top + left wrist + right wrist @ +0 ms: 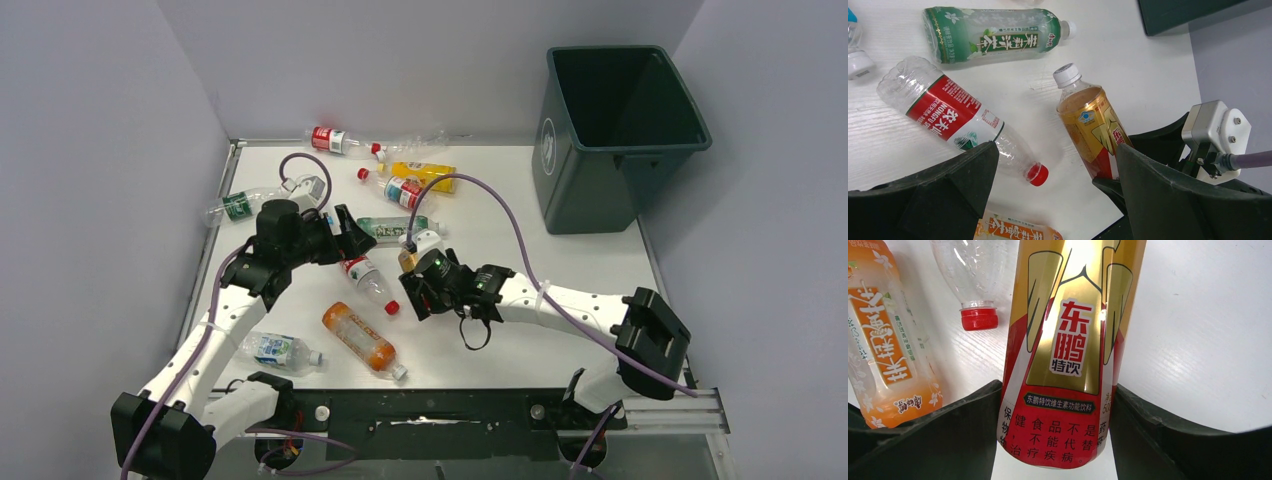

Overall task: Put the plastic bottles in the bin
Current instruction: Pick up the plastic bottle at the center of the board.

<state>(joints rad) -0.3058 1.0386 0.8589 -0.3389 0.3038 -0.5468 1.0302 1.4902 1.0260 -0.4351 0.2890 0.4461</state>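
Between the fingers of my right claw sits the gold-and-red energy-drink bottle, clamped across its lower label with both pads pressed to its sides. From overhead it hangs over the middle of the surface, white cap pointing away from me. It is off the surface. The bin stands well apart at the far right corner, tall, with a flared rim.

My worry is the hold itself. The wrap is glossy and the body round, and I grip near the base, so most of the bottle hangs out beyond my fingers. On a swing toward the bin it could swivel in the pads or slide out and drop short. The rim is a second hazard: if I come in too low, the projecting cap end would likely strike the wall and be levered out of my grasp.

Just beside the bottle lies the red-label water bottle, its red cap close to my fingers, and the orange tea bottle is near on the same side. A careless move could knock either and set it rolling. My left claw hangs spread and empty over that red-label bottle, near my right claw. If both arms move at once, they could collide. The green tea bottle lies just beyond.
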